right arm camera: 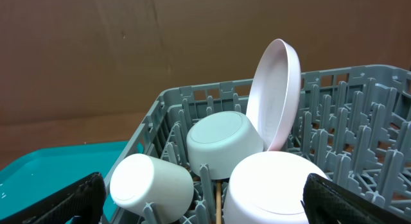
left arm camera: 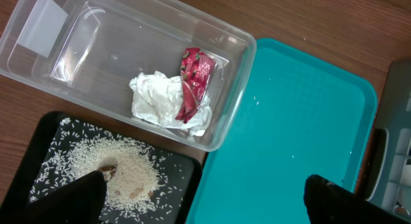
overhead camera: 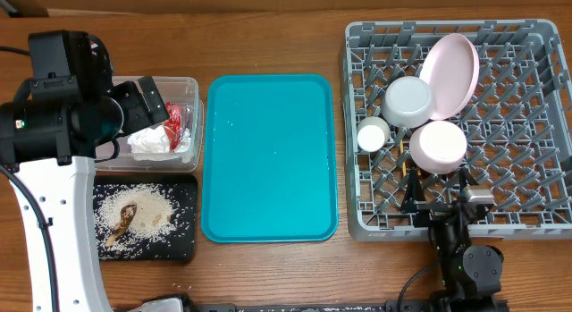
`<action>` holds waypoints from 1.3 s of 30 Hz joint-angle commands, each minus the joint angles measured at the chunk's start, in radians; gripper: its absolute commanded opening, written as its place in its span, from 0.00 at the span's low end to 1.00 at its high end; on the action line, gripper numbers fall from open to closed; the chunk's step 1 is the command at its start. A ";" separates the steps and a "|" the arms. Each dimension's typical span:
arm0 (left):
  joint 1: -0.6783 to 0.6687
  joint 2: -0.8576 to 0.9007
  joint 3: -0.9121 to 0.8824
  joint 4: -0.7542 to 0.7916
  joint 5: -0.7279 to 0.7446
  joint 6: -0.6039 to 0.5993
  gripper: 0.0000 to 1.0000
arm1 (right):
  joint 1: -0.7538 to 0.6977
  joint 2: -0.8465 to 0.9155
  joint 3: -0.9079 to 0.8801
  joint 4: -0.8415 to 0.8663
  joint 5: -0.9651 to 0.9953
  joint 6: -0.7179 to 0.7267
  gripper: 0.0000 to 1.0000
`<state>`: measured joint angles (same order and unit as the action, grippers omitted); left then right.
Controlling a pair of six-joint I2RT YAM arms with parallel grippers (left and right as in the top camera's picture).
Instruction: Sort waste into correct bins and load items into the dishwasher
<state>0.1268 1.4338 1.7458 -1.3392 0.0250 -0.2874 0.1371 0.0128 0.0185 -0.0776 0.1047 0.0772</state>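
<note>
Closest in, the right gripper (right arm camera: 202, 182) sits at the near rim of the dish rack (overhead camera: 527, 169). Its fingers are spread wide with nothing between them.

At 8 o'clock from the teal tray (overhead camera: 268, 160), the black tray (overhead camera: 183, 249) carries the white rice (overhead camera: 147, 205) in a loose heap. The brown scraps (overhead camera: 119, 224) lie at the heap's 8 o'clock, and stray grains are scattered around. The teal tray lies flat in the middle of the table (overhead camera: 268, 35).

In the rack, at 3 o'clock from the teal tray, the pink bowl (overhead camera: 438, 147) rests upside down on the pegs. The white cup (overhead camera: 373, 133) is tipped over at its 9 o'clock. A wooden chopstick (right arm camera: 218, 201) shows between the two. The grey-green bowl (overhead camera: 409, 102) leans at the pink bowl's 11 o'clock, its base turned toward the near side. Past it the pink plate (overhead camera: 451, 75) stands on edge.

At 10 o'clock from the teal tray stands the clear tub (overhead camera: 192, 84). The crumpled napkin (left arm camera: 157, 99) lies inside it, at the end beside the teal tray, with the red wrapper (left arm camera: 192, 83) resting on top. The left gripper (left arm camera: 204, 179) hangs above this corner, fingers wide apart and empty.
</note>
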 commanded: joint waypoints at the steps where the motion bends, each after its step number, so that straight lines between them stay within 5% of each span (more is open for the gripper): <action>1: 0.004 0.005 0.010 0.004 -0.007 0.003 1.00 | -0.004 -0.010 -0.011 0.005 0.006 -0.006 1.00; 39: 0.002 -0.094 0.006 0.004 -0.007 0.003 1.00 | -0.004 -0.010 -0.011 0.004 0.006 -0.006 1.00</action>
<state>0.1268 1.4189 1.7458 -1.3388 0.0250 -0.2874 0.1371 0.0128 0.0185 -0.0776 0.1055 0.0772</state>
